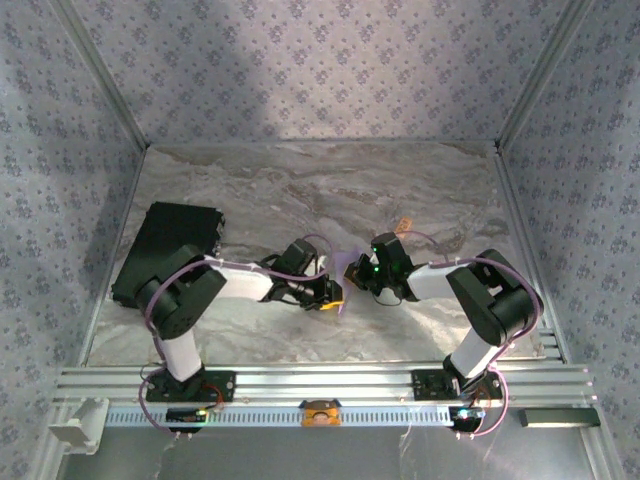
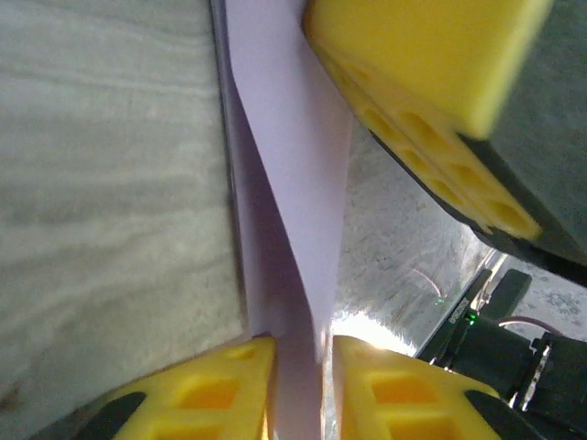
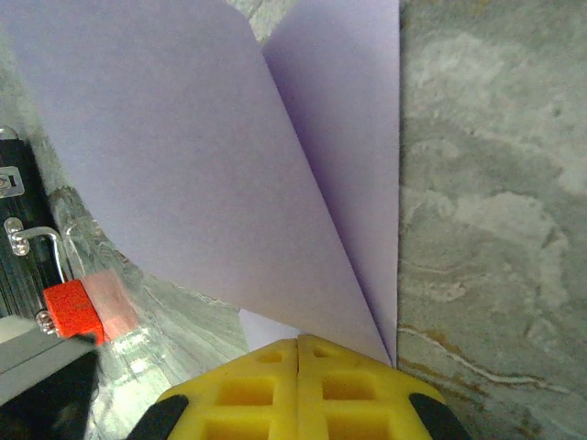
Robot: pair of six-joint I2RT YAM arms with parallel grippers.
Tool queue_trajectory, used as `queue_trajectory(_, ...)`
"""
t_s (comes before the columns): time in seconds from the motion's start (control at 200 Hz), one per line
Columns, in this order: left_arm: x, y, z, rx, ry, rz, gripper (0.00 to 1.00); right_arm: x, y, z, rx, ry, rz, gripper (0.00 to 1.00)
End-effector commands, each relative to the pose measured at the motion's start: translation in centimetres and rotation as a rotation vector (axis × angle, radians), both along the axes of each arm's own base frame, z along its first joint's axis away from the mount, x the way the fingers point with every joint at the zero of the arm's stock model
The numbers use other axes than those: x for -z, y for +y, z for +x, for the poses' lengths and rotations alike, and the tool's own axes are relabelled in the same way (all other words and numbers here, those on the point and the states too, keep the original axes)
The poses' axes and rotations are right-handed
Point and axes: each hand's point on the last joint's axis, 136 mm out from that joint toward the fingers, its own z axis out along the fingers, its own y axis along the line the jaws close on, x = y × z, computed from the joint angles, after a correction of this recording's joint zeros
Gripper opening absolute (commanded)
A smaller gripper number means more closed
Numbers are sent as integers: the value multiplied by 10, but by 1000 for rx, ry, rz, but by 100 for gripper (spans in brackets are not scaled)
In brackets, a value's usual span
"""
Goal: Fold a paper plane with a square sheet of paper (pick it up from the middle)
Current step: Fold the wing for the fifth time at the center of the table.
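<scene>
The pale lavender sheet of paper [image 1: 346, 268] is folded and stands up off the marble table between the two grippers at mid-table. My left gripper [image 1: 334, 294] comes from the left. In the left wrist view its yellow fingers [image 2: 220, 390] stand a little apart with the folded paper [image 2: 293, 137] running between them, and a sliver of table shows beside the right finger. My right gripper [image 1: 356, 272] comes from the right. Its yellow fingertips [image 3: 299, 353] are pressed together over the paper's [image 3: 183, 156] lower corner, and its finger [image 2: 431, 101] hangs over the paper's far end.
A black rectangular pad [image 1: 165, 250] lies at the table's left. A small tan block [image 1: 403, 226] sits just behind the right gripper. A small red object [image 3: 71, 307] shows beside the left arm's black body. Patterned walls close in three sides.
</scene>
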Motion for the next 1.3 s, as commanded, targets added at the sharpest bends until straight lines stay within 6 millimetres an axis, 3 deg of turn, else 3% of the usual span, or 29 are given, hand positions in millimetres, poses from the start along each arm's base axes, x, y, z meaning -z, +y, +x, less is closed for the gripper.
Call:
queue_trajectory(0.0,-21,12,11,-44,-89,31,26,28,-18,-22,-6,85,-105,6)
queue_trajectory(0.22,-38,12,41,-95,-138,-9,17,23,-15,-21,-17,76,-87,6)
queue_trajectory(0.5,-28,-8,53,-62,-104,-36,7,21,-12,-20,-24,74,-63,6)
queue_trajectory(0.909,-10,-21,45,-21,-30,-85,4,25,-12,-21,-22,88,-63,6)
queue_trajectory(1.294,25,-13,29,-11,35,1,1,23,-12,-20,-23,85,-58,6)
